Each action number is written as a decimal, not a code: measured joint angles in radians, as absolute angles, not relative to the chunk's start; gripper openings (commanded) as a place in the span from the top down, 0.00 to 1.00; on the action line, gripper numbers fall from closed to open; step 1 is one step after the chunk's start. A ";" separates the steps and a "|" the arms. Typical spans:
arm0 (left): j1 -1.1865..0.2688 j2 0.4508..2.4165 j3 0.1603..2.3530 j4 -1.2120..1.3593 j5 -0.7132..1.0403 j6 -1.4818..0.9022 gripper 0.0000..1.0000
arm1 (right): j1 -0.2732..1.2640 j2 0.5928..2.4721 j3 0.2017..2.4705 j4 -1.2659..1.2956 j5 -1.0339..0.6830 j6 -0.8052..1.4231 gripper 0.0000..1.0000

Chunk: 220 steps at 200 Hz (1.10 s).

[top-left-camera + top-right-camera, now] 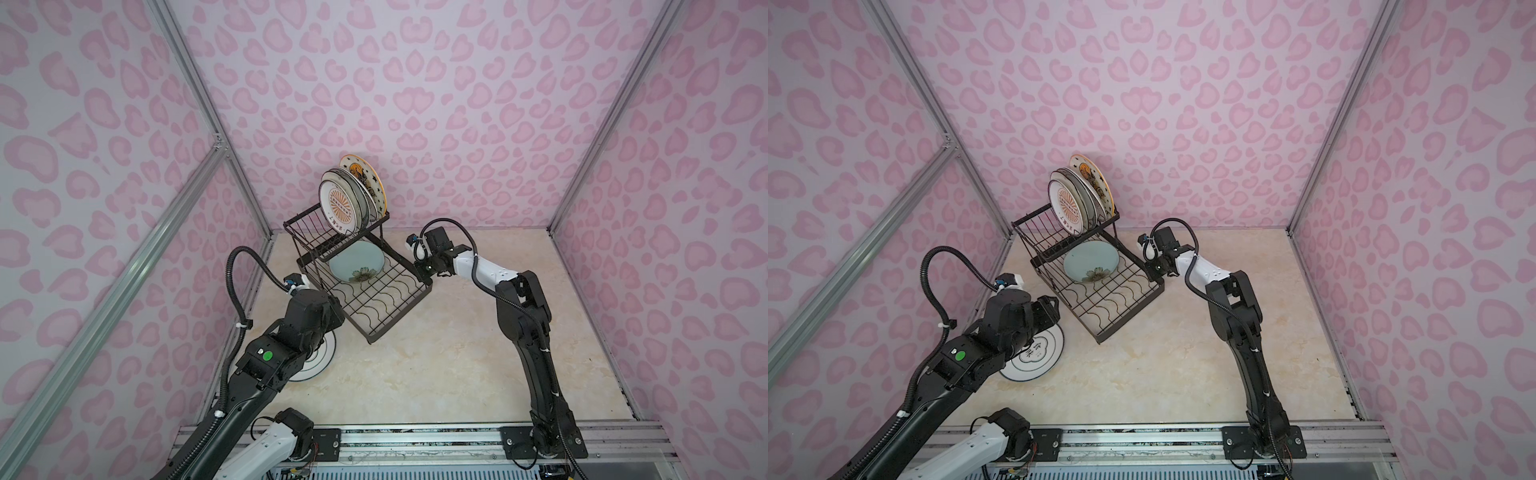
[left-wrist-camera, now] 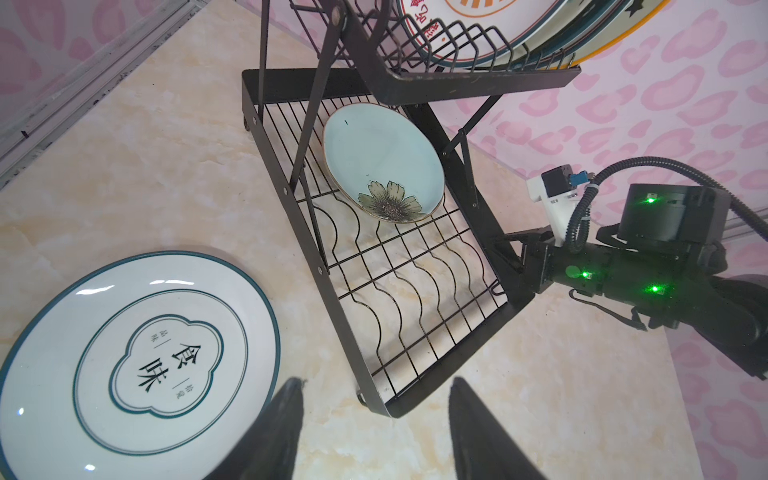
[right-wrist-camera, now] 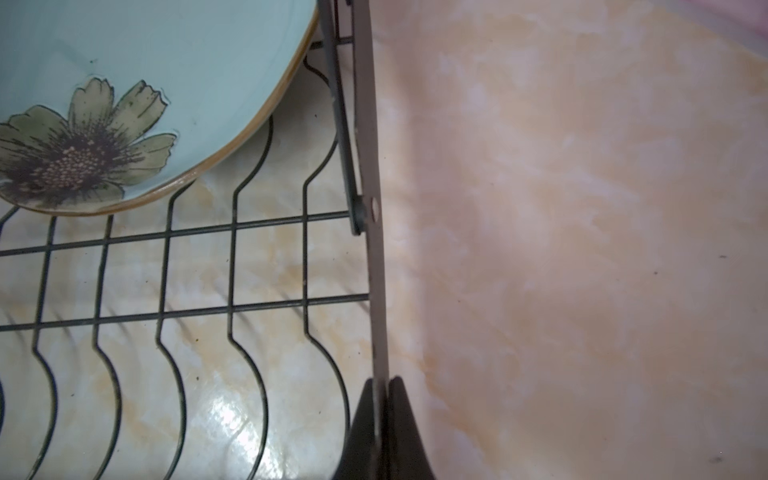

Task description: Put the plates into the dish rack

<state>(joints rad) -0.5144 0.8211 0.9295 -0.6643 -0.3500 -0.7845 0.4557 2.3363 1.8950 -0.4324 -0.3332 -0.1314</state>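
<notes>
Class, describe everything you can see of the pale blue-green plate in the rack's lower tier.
The pale blue-green plate is round, glossy and ceramic-looking, with a thin brown-gold rim and one green, dark-centred flower printed near its lower edge. It seems to lean face-up in the dish rack, at the back of its lower tier, partly under the upper tier, rim resting on the wires. Nothing else visibly touches it.

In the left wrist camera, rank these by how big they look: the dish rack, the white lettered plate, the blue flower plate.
1. dish rack
2. white lettered plate, though it lies nearer the camera
3. blue flower plate
</notes>
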 measured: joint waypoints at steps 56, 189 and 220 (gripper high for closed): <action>-0.514 0.817 0.941 -0.672 -0.360 -0.785 0.41 | 0.432 2.313 1.885 -0.505 -0.339 -0.207 1.00; -0.514 0.852 0.951 -0.664 -0.351 -0.793 0.42 | 0.257 2.116 1.649 -0.619 -0.342 -0.351 1.00; -0.514 0.861 0.951 -0.644 -0.338 -0.792 0.42 | 0.239 2.052 1.617 -0.643 -0.318 -0.300 0.79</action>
